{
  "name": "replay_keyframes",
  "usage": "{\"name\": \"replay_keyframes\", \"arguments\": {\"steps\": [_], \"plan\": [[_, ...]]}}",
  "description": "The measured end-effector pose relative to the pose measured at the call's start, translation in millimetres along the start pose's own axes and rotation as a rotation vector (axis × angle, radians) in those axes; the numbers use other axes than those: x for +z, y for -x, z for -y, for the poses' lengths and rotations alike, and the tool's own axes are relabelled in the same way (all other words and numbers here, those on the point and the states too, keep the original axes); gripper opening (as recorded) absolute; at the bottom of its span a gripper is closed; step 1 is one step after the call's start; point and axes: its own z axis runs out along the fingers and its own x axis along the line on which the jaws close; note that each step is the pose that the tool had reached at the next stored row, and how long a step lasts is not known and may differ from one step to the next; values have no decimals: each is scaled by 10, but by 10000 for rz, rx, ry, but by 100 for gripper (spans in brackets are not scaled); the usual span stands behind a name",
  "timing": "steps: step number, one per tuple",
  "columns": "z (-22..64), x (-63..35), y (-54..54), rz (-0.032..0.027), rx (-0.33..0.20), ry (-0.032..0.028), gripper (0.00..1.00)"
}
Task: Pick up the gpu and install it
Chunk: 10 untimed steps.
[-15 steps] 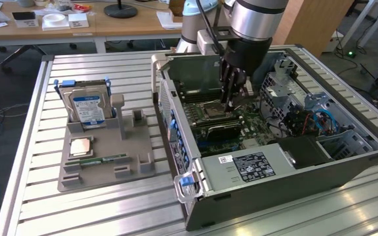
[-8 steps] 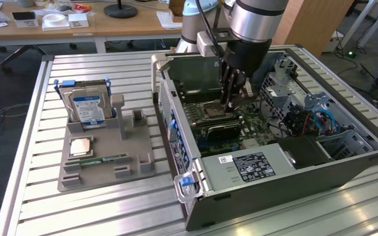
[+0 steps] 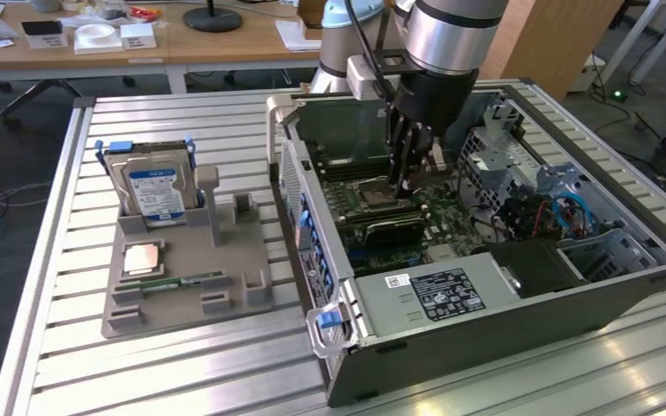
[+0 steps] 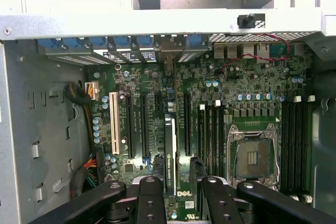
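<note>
**Graphics card on edge in the board, open end effector above it**

The end effector [image 3: 408,178] hangs inside an open grey steel computer case [image 3: 519,321] lying on its side on a ribbed aluminium counter [image 3: 171,364]. Its black, jointed metal fingers [image 4: 151,198] are partly open and clamp nothing.

The gpu [image 4: 169,150] stands on edge in a long black slot of the green motherboard. It sits directly under the end effector, in line with the gap between the fingers. I cannot tell whether either finger touches it. In the wrist view it is a thin dark strip with small white lettering along its top edge. To one side of the end effector run narrow black memory slots, and beyond them is the square, silver-framed processor socket [image 4: 253,156]. To the other side is a white slot [image 4: 113,124] among more black ones. Past the card's far end, a row of blue plastic latches [image 4: 121,41] lines the case's bright metal rear wall.

The exterior view shows the gpu [image 3: 394,230] as a low black block beneath the fingers. It also shows the glossy silver arm, and the labelled grey power supply box [image 3: 437,290] beyond the card on the viewer's side. Well away from the end effector, outside the case toward the exterior view's left, is a matte grey plastic holder [image 3: 183,295]. In it a boxy silver hard drive [image 3: 153,191] with a blue-white label stands upright, and a narrow green memory stick [image 3: 177,282] lies flat.
</note>
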Motion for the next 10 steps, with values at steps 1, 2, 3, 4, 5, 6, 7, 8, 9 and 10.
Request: {"name": "replay_keyframes", "arguments": {"steps": [1,2,3,4,5,6,7,8,9,10], "plan": [[0,0,0,0,0,0,34],[0,0,0,0,0,0,34],[0,0,0,0,1,0,34],[0,0,0,0,1,0,34],[0,1,2,2,2,-1,34],[-2,3,10,5,3,-2,34],[-3,2,25,2,3,-1,34],[-3,2,42,0,1,0,34],[-4,3,61,0,1,0,34],[-6,5,81,1,1,-1,34]]}}
